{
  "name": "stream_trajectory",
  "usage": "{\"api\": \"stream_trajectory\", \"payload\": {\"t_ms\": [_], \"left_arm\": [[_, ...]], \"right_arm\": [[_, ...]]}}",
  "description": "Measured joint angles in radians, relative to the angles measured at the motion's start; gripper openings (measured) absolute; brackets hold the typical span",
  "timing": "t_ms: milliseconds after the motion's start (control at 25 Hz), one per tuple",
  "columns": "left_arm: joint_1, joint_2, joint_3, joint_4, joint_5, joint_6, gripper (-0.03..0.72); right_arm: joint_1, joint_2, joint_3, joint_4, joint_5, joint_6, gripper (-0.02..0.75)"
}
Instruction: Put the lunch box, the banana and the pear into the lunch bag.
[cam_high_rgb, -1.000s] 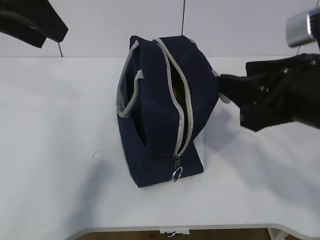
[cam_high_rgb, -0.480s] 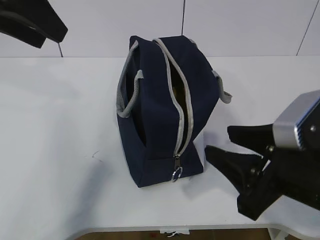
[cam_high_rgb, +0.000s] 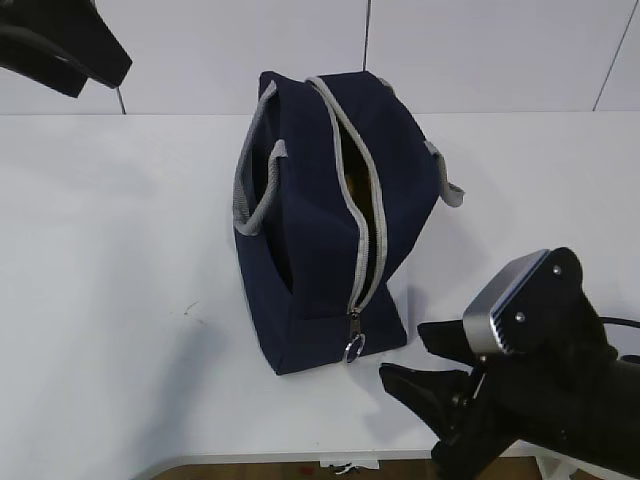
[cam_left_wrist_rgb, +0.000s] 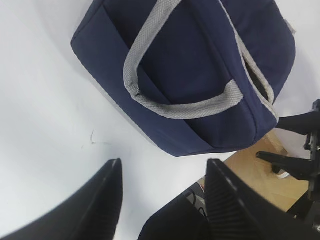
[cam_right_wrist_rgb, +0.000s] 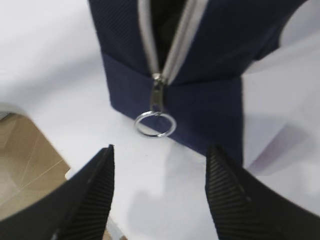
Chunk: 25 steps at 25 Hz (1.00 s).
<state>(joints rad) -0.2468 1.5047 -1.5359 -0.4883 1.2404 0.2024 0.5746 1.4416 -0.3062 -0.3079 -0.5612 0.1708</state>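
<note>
1. While nothing loose lies on the white table (cam_high_rgb: 110, 300), the right gripper (cam_high_rgb: 425, 365) sits nearest me at about 5 o'clock, its black jaws spread and empty, apart from the bag and aimed at its near end.
2. Just past those jaws, in the right wrist view, the metal ring pull (cam_right_wrist_rgb: 155, 123) hangs from the slider at the near end of the grey zipper (cam_right_wrist_rgb: 167, 55), whose two tapes part above it, so the mouth is unzipped.
3. At the centre of the table stands the boxy navy-blue fabric lunch bag (cam_high_rgb: 310, 230) with grey webbing handles, its long slit running from 6 towards 12 o'clock.
4. Through that slit I see a dull yellowish glint (cam_high_rgb: 352, 180); I would guess fruit, but I cannot tell whether it is the banana or the pear.
5. The lunch box with its green lid is nowhere in sight, and neither fruit lies on the table, so my judgement is that all three are already packed; I cannot confirm it.
6. What may be left, I judge, is only closing the zipper, though the task does not demand that.
7. Farthest off, at 10 o'clock, the left gripper (cam_left_wrist_rgb: 162, 200) hangs high, jaws released and holding nothing, well clear of the bag.
</note>
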Motion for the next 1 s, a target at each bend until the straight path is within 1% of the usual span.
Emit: {"api": "stream_trajectory", "payload": {"t_ms": [120,200,520,680,840,1000], "left_arm": [[0.000,0.000,0.000,0.002,0.000,0.000,0.401],[0.000,0.000,0.000,0.005,0.000,0.000,0.401],[0.000,0.000,0.000,0.007,0.000,-0.004,0.400],[0.000,0.000,0.000,0.007,0.000,-0.008,0.400],[0.000,0.000,0.000,0.007,0.000,-0.014,0.400],[0.000,0.000,0.000,0.008,0.000,-0.017,0.397]], "right_arm": [[0.000,0.059,0.000,-0.038,-0.085,0.019,0.451],[0.000,0.100,0.000,-0.044,-0.148,0.026,0.451],[0.000,0.251,-0.004,-0.010,-0.283,0.032,0.451],[0.001,0.318,-0.023,-0.008,-0.328,0.032,0.451],[0.001,0.362,-0.061,-0.003,-0.338,0.032,0.451],[0.001,0.373,-0.081,0.029,-0.348,0.032,0.452]]}}
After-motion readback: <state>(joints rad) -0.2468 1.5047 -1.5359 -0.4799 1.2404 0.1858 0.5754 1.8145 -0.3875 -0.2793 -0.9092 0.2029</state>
